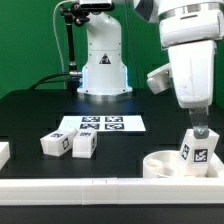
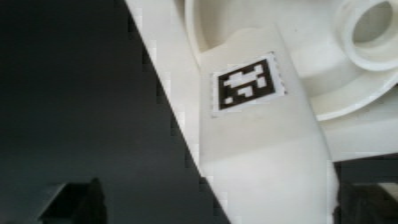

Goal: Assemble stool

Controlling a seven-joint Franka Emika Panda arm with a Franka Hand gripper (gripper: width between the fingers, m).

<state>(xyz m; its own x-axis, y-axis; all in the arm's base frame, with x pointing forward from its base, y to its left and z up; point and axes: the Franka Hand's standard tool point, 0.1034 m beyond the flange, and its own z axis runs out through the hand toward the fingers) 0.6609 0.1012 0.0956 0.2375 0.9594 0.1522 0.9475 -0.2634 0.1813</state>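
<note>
One leg point(image 1: 197, 150) stands in the seat point(image 1: 152, 165), with the gripper point(image 1: 201, 130) at its top, jaws apart. Two more legs point(image 1: 55, 145) lie loose, well apart from the seat, so plenty left.

A robotics laboratory is indicated: a white robot arm base point(image 1: 103, 65) is mounted on a black tabletop point(image 1: 30, 115), a green backdrop point(image 1: 30, 40) is hung behind it, and the flat white marker board point(image 1: 101, 125) and tag-bearing white plastic stool legs point(image 1: 55, 144) are laid in front of it.
</note>
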